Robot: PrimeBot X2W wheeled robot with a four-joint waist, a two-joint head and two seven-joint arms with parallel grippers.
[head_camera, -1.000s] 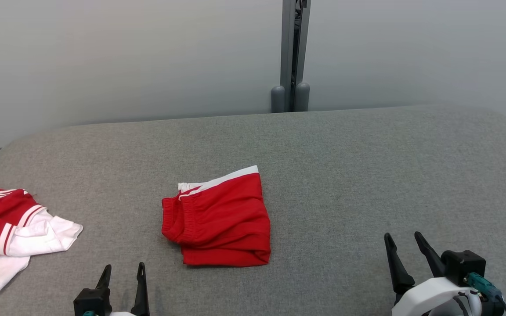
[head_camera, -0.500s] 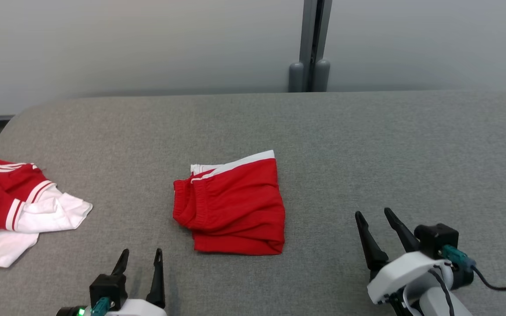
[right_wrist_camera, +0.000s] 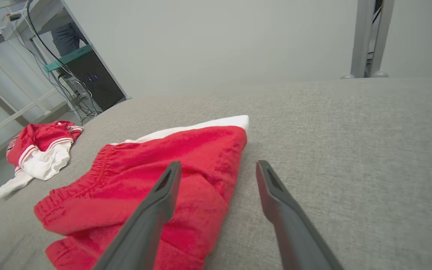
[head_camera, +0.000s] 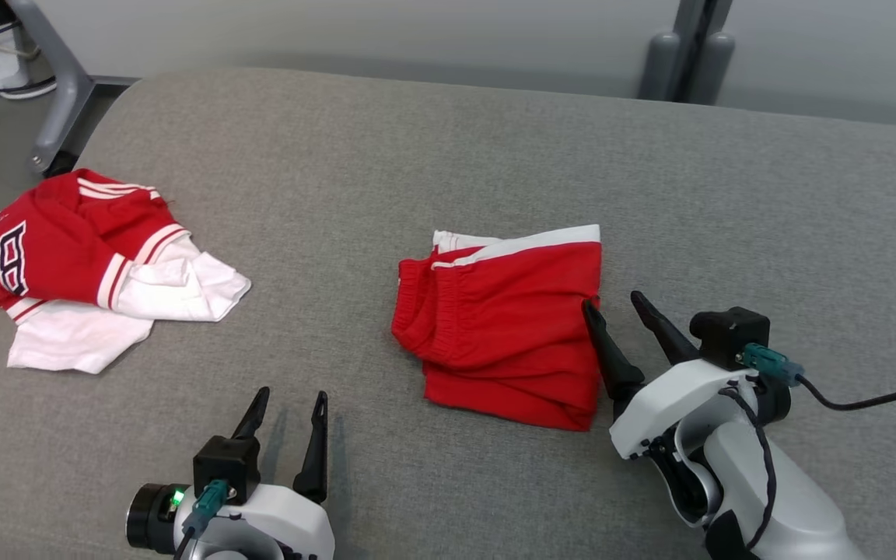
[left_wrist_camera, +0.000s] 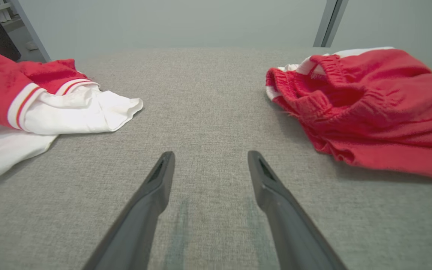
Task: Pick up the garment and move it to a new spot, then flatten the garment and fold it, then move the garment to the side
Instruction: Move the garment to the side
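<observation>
Your right gripper (head_camera: 612,300) has closed in on the red shorts (head_camera: 502,327). It now has one finger over the shorts' right edge, fingers spread, nothing held; can't tell if it touches the cloth. Your left gripper (head_camera: 293,393) sits nearer than the shorts, to their left, also spread and clear of cloth. Shorts lie folded mid grey pad (head_camera: 417,155). Red-and-white jersey (head_camera: 67,249) lies crumpled well left of the shorts.

Left claw (head_camera: 292,393) spread wide, low and near; right claw (head_camera: 611,300) equally wide, farther forward, tilted leftward.
</observation>
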